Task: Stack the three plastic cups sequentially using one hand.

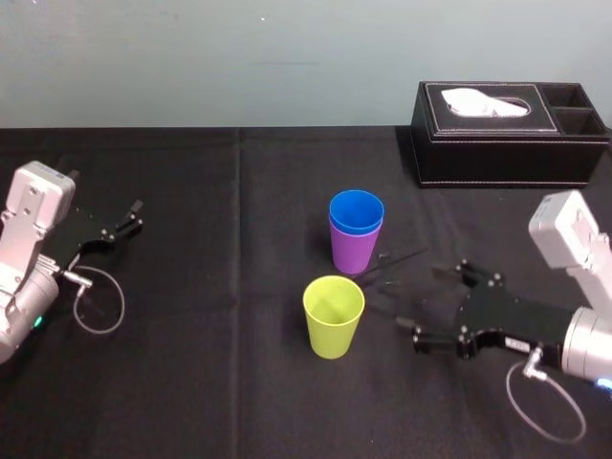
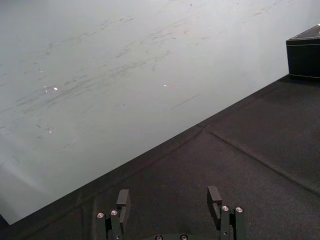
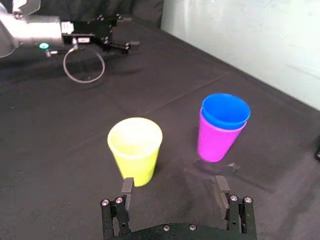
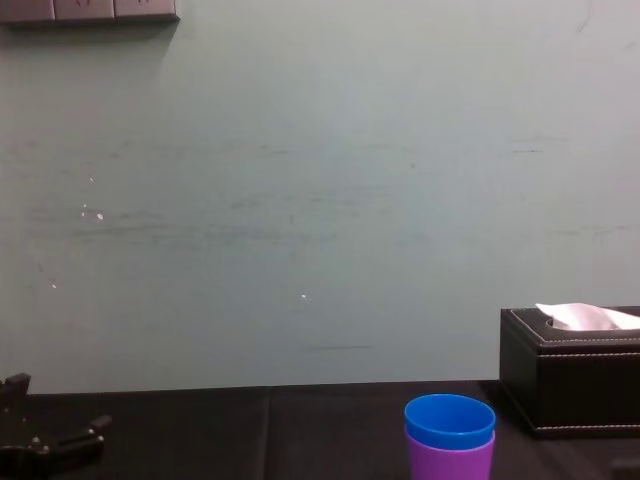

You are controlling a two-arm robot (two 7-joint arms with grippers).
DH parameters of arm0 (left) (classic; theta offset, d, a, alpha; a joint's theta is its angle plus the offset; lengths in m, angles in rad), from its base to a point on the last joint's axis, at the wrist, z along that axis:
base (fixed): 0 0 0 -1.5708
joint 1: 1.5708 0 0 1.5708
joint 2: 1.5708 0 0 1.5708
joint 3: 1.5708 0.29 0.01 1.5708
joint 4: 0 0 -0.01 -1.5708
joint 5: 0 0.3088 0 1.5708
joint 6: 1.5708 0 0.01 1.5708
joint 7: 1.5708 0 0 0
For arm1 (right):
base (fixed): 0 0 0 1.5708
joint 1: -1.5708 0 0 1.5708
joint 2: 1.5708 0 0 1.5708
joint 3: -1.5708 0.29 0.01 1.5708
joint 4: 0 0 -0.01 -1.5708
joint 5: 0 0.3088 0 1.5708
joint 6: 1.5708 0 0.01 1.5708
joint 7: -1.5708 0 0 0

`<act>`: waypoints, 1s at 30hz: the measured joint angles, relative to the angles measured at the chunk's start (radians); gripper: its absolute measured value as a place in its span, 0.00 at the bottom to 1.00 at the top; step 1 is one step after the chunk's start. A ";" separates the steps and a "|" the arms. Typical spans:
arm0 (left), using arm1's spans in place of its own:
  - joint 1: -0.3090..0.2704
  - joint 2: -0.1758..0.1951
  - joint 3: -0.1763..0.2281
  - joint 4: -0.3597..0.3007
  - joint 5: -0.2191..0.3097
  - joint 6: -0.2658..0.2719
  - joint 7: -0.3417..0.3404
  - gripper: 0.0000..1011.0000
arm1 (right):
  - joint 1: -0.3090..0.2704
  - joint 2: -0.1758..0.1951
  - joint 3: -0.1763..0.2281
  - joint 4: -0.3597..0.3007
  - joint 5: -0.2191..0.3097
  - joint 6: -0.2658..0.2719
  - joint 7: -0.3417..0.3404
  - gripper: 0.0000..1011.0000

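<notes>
**Step in hand (judged from the layout):** final stacking move, with two cups of three already nested.

**Location of task items**
- Blue cup (image 1: pixel 356 210): seated inside the purple cup (image 1: pixel 354 253), with its rim standing above the purple rim. Pair upright near the centre of the table (image 1: pixel 191 382).
- Yellow-green cup (image 1: pixel 334 316): upright and alone, just near and slightly left of the pair, not touching it.

**Right end effector (image 1: pixel 390 292)**
- Low over the table, just right of the yellow-green cup and close to the purple cup's base.
- Fingers spread wide, gripping nothing, touching neither cup.
- In the right wrist view, aimed at the gap between the yellow-green cup and the pair.

**Left end effector (image 1: pixel 129 218)**
- Parked at the left edge of the table, well apart from the cups, fingers apart and empty.

**Next move (probable)**
1. Shift left until the fingers bracket the yellow-green cup's wall below the rim.
2. Close gently; expect a smooth, tapered wall prone to slipping upward out of the grip.
3. Lift clear of the blue rim, centre over the pair, and lower straight down.
4. Avoid brushing the purple cup during approach, given the light stack.

**Containers and contents**
- Yellow-green cup: empty.
- Blue cup: empty.
- Black tissue box (image 1: pixel 507 134), far right: white tissue protruding from the top slot. Contents of the side compartments not discernible.
</notes>
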 joint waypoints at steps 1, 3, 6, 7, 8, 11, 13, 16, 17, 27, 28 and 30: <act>0.000 0.000 0.000 0.000 0.000 0.000 0.000 1.00 | -0.004 0.001 -0.002 0.001 0.000 -0.001 0.000 0.99; 0.000 0.000 0.000 0.000 0.000 0.000 0.000 1.00 | -0.010 0.001 -0.010 0.005 -0.001 -0.005 0.002 0.99; 0.000 0.000 0.000 0.000 0.000 0.000 0.000 1.00 | -0.010 -0.005 -0.021 0.015 -0.002 -0.011 0.007 0.99; 0.000 0.000 0.000 0.000 0.000 0.000 0.000 1.00 | -0.009 -0.008 -0.025 0.019 -0.003 -0.013 0.008 0.99; 0.000 0.000 0.000 0.000 0.000 0.000 0.000 1.00 | -0.006 -0.013 -0.032 0.024 -0.005 -0.014 0.009 0.99; 0.000 0.000 0.000 0.000 0.000 0.000 0.000 1.00 | 0.005 -0.023 -0.049 0.035 -0.011 -0.015 0.014 0.99; 0.000 0.000 0.000 0.000 0.000 0.000 0.000 1.00 | 0.013 -0.028 -0.058 0.040 -0.016 -0.015 0.016 0.99; 0.000 0.000 0.000 0.000 0.000 0.000 0.000 1.00 | 0.029 -0.038 -0.078 0.051 -0.023 -0.012 0.025 0.99; 0.000 0.000 0.000 0.000 0.000 0.000 0.000 1.00 | 0.032 -0.040 -0.082 0.054 -0.024 -0.011 0.027 0.99; 0.000 0.000 0.000 0.000 0.000 0.000 0.000 1.00 | 0.074 -0.063 -0.127 0.076 -0.041 0.003 0.040 0.99; 0.000 0.000 0.000 0.000 0.000 0.000 0.000 1.00 | 0.077 -0.065 -0.130 0.078 -0.042 0.005 0.040 0.99; 0.000 0.000 0.000 0.000 0.000 0.000 0.000 1.00 | 0.086 -0.069 -0.138 0.083 -0.047 0.008 0.044 0.99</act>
